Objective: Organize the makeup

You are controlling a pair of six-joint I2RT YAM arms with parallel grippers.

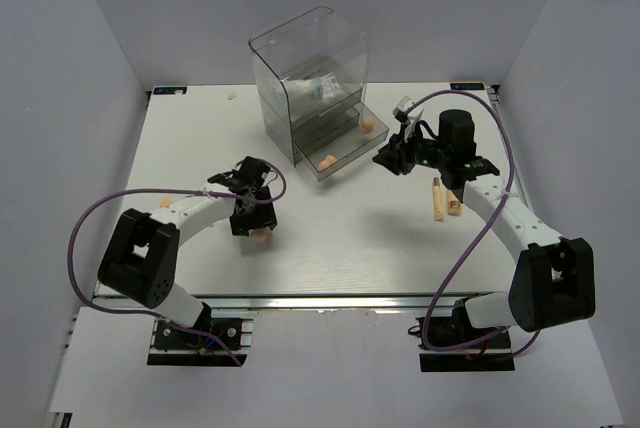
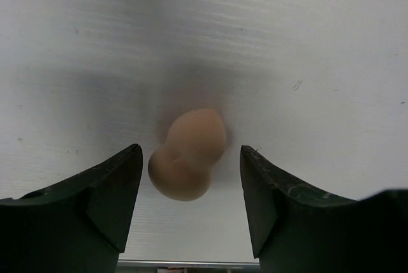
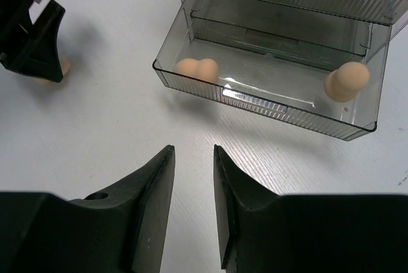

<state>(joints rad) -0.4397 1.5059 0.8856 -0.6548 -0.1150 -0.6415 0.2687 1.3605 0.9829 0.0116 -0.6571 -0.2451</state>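
1. In front of the drawer box (image 1: 310, 78) and to its left, a peach sponge (image 2: 188, 156) lies on the table (image 1: 350, 258). It sits between the wide-open fingers of the empty left gripper (image 2: 190, 152) and touches neither.
2. Its long axis slants roughly across the closing line, and the left arm is much the nearer.
3. The right gripper (image 3: 192, 152), narrowly parted and empty, hovers before the box's open drawer (image 3: 255, 103).
4. From above, the left gripper hides most of the sponge.

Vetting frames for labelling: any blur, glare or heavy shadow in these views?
Left wrist: sponge slightly soft, broad dark shadow on the table around it. Right wrist: sharp, bright glare streak on the front wall of the open drawer. Top external: evenly lit, sharp.
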